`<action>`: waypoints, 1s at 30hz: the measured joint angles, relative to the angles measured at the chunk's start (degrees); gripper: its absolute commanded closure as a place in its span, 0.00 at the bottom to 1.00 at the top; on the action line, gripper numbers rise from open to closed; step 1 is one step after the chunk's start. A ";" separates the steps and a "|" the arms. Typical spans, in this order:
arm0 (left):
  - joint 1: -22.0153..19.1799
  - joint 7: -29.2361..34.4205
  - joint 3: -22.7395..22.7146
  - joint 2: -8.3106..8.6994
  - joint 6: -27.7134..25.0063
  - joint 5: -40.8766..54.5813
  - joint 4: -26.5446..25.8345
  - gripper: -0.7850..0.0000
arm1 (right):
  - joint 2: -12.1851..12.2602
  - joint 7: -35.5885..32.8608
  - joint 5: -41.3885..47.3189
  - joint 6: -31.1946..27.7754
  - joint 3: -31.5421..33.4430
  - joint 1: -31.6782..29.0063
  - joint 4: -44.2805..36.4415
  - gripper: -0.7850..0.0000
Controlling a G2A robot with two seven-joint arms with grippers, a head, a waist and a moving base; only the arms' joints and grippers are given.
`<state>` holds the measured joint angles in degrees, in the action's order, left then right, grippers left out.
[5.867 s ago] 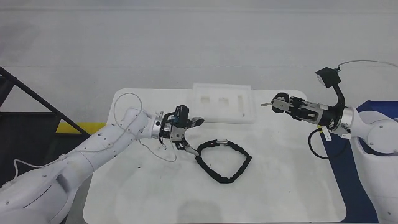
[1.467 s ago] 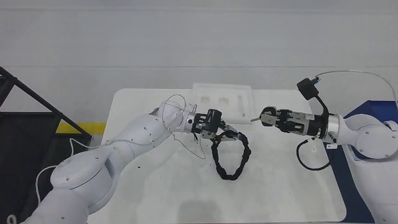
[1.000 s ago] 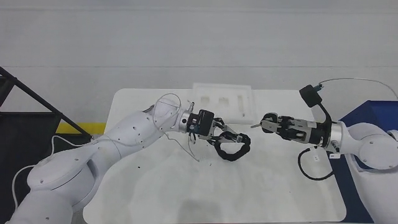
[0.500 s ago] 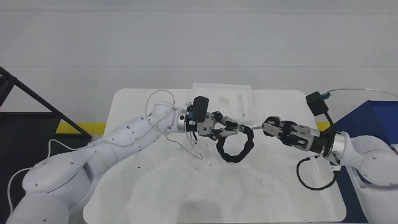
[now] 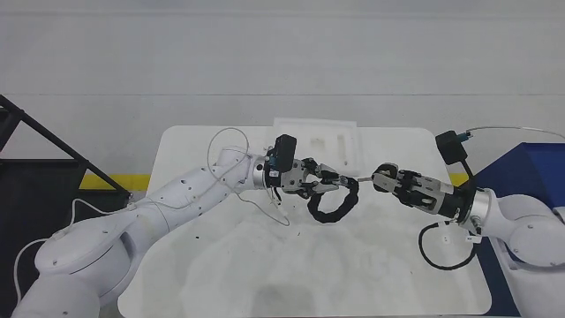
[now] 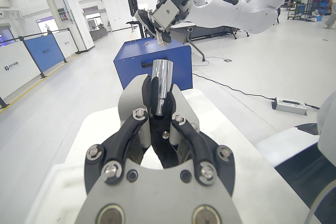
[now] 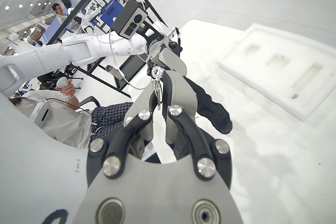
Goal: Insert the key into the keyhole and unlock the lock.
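The left gripper [image 6: 158, 93] is clamped tight on the black fabric-sleeved chain lock [image 5: 334, 203], its fingers pinching the sleeve just behind the polished chrome cylinder [image 6: 161, 80]. It holds the cylinder off the white table [image 5: 221, 265] with the end turned towards the other arm. That pose appears chosen to offer the keyhole [image 7: 156, 71] squarely and to steady it against a push. The rest of the lock hangs from the grip in a loose loop below the fingers.

Opposite, the right gripper [image 7: 160, 89] is closed on the small silver key [image 6: 160, 41], pinching it by the head so the blade projects forward along the line of the cylinder. In the left wrist view a short gap separates the key's tip from the chrome end, so the key looks close to the keyhole but not yet entered. From overhead, the key [image 5: 364, 177] lies in the narrow space between the two grippers, above the table's middle.

Behind them, at the table's far edge, rests a white foam tray [image 7: 262, 78] with moulded recesses, well apart from the lock and probably the storage place for the parts.

By count: two grippers, both closed on something; one lock; one key in the grip; one foam tray, with three rectangular recesses; one table.
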<state>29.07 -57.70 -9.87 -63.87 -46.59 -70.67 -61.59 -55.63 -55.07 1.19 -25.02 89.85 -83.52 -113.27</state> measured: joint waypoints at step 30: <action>5.54 -2.46 -5.50 -5.97 6.58 -10.33 6.63 1.00 | 0.66 4.02 -17.06 11.21 -0.77 -5.76 -11.86 1.00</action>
<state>34.62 -60.16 -15.37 -69.84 -40.01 -81.01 -54.96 -54.97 -51.05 -15.87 -13.81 89.08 -89.28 -125.13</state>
